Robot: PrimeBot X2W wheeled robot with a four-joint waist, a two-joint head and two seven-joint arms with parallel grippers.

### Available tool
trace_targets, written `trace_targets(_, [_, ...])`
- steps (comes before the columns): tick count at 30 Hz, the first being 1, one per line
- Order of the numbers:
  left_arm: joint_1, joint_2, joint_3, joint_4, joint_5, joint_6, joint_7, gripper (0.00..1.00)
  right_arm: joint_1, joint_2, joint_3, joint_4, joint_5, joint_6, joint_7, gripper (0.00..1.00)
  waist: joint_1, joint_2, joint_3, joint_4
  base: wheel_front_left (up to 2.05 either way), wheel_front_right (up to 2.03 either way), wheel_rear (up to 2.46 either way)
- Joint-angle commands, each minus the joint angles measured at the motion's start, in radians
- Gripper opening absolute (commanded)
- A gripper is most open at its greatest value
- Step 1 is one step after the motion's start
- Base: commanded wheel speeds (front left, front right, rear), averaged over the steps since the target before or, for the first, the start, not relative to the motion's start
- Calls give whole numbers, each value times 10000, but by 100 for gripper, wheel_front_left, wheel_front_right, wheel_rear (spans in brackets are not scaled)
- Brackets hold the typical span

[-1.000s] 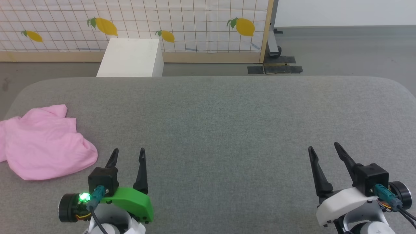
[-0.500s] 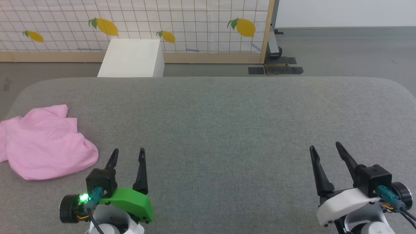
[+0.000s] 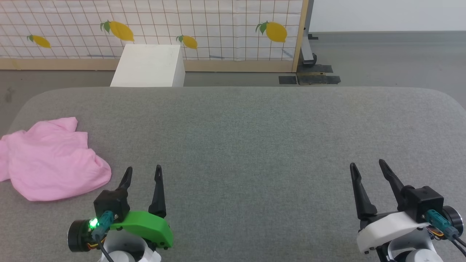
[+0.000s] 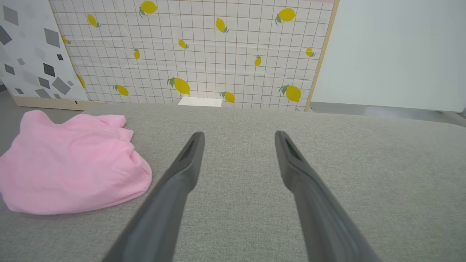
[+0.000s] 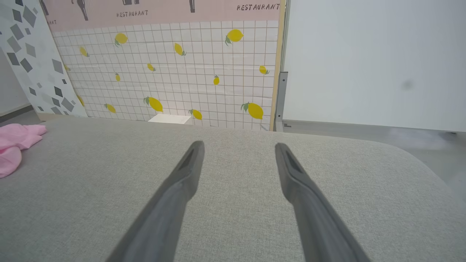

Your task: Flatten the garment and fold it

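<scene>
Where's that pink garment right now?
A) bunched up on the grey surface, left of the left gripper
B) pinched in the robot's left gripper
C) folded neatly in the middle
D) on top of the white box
A: the garment lies crumpled on the grey surface, apart from the open left gripper.

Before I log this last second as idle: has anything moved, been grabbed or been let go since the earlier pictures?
Nothing was taken hold of or let go. The whole head view has slid a little, so the camera moved, not the things. The left gripper and right gripper have barely shifted and stay open above the grey surface. The garment lies crumpled at its left end as before, untouched.
</scene>
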Motion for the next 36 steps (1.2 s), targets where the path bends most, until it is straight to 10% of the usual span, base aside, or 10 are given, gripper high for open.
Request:
trace_targets(1, [-139,101,-26,57,-97,65,-87,100,-89,6,-22,44,94,-8,-103,100,0,0,-3,2,0,0,0])
trace_targets(36, [-213,383,-586,334,-977,574,-711,100,-148,9,-213,413,608,-13,-747,100,0,0,-65,37,0,0,0])
